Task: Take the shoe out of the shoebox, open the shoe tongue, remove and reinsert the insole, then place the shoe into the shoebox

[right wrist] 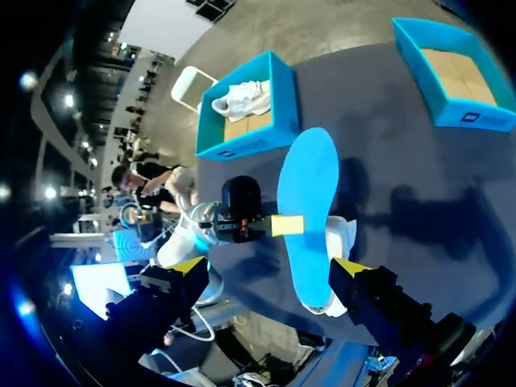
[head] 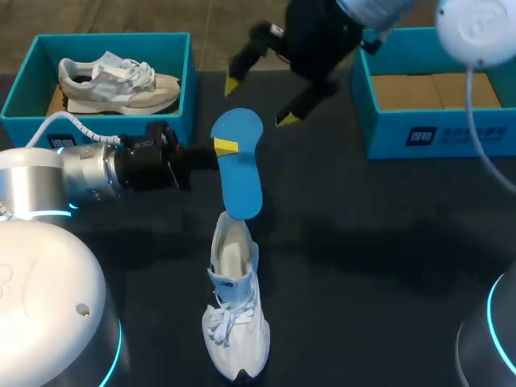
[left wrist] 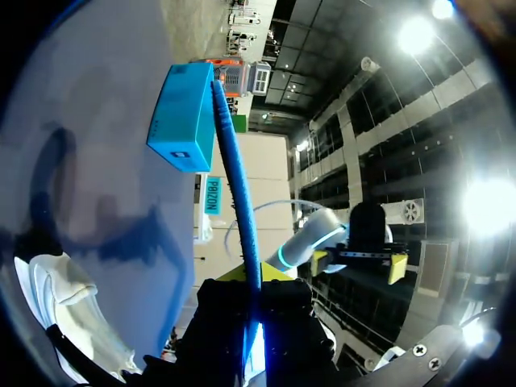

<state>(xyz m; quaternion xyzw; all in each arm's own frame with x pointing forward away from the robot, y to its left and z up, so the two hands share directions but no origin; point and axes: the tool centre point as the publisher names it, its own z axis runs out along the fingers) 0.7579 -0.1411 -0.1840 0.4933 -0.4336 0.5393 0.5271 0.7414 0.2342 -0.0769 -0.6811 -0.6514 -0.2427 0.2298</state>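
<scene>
- Dark table (head: 387, 242) carries a white shoe (head: 235, 298), lying near and to one side of the left claw (head: 226, 148)
- left claw clenched on the blue insole (head: 243, 181); the insole's one end sits at the shoe's mouth
- right claw (head: 260, 102) released, spread wide just beyond the insole's other end; right shoebox (head: 387, 133) beside it

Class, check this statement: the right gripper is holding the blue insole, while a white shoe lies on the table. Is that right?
Not quite. The left gripper is the one holding the blue insole, as the head view shows; the right gripper is open and empty. A white shoe does lie on the table.
</scene>
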